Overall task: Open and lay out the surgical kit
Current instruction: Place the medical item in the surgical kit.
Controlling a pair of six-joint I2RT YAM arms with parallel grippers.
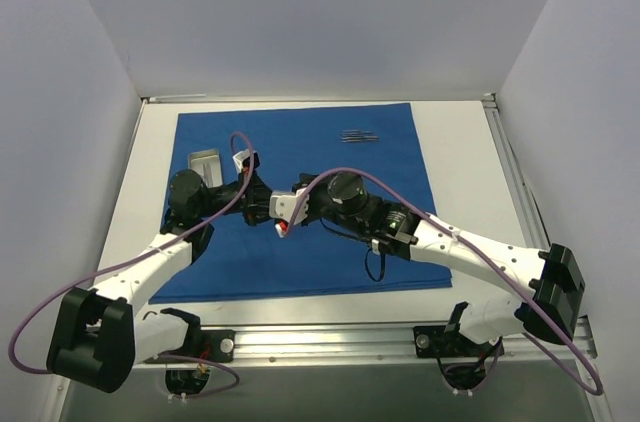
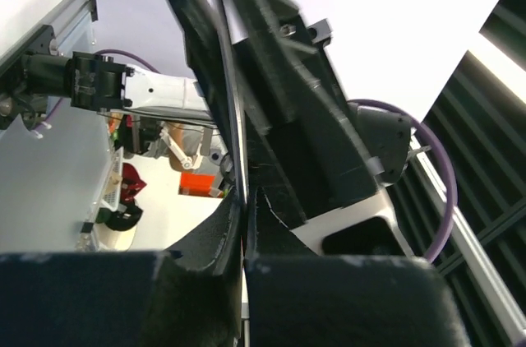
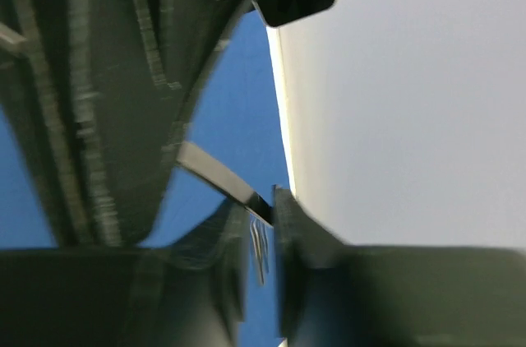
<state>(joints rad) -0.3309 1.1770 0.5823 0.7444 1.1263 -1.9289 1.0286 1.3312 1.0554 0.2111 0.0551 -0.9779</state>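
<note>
The blue wrap (image 1: 330, 242) lies flat on the bench (image 1: 465, 152), with the tray (image 1: 205, 164) far left and the instruments (image 1: 360, 137) far centre. My left fingers (image 2: 201, 67) look pressed together, with nothing visibly held. My right fingers (image 3: 90, 117) are too blurred to tell. I'd part the arms slowly before reaching.

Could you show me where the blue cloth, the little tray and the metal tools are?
blue cloth (image 1: 300, 267): overhead view, bare part of its near half.
little tray (image 1: 205, 164): overhead view, the tray's middle.
metal tools (image 1: 360, 137): overhead view, middle of the group.
</note>
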